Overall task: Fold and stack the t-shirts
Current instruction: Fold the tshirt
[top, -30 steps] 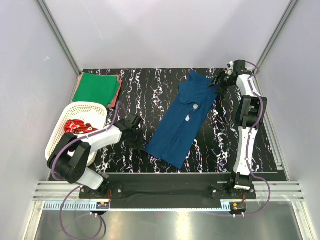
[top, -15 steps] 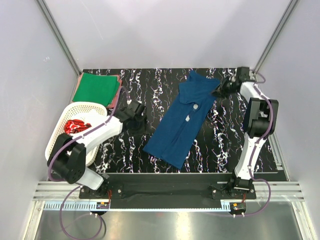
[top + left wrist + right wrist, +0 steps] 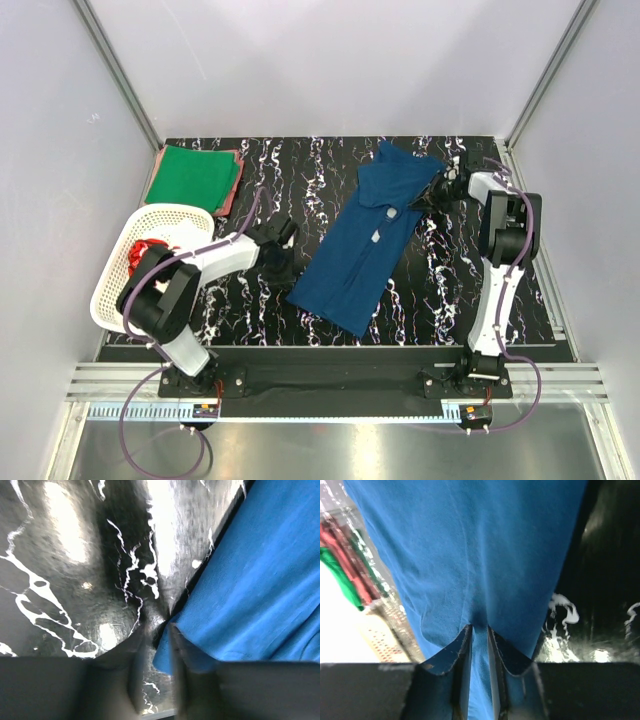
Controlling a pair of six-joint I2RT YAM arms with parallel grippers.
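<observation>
A dark blue t-shirt (image 3: 365,240) lies spread on a slant across the black marbled table (image 3: 300,170). My left gripper (image 3: 285,268) is at the shirt's lower-left edge. In the left wrist view its blurred fingers (image 3: 159,630) are drawn in on a corner of the blue cloth (image 3: 260,580). My right gripper (image 3: 437,190) is at the shirt's upper-right edge, slightly open over the blue cloth (image 3: 470,555). A folded green t-shirt (image 3: 195,175) lies on a reddish-pink one (image 3: 232,195) at the back left. A red t-shirt (image 3: 150,252) sits in the basket.
The white lattice basket (image 3: 170,212) stands at the left edge of the table, close behind my left arm. Grey walls and metal frame rails enclose the table on three sides.
The left gripper swung away, opened, then came back down onto the shirt's lower-left corner and narrowed. The right gripper slid down to the shirt's upper-right edge and narrowed over it.
</observation>
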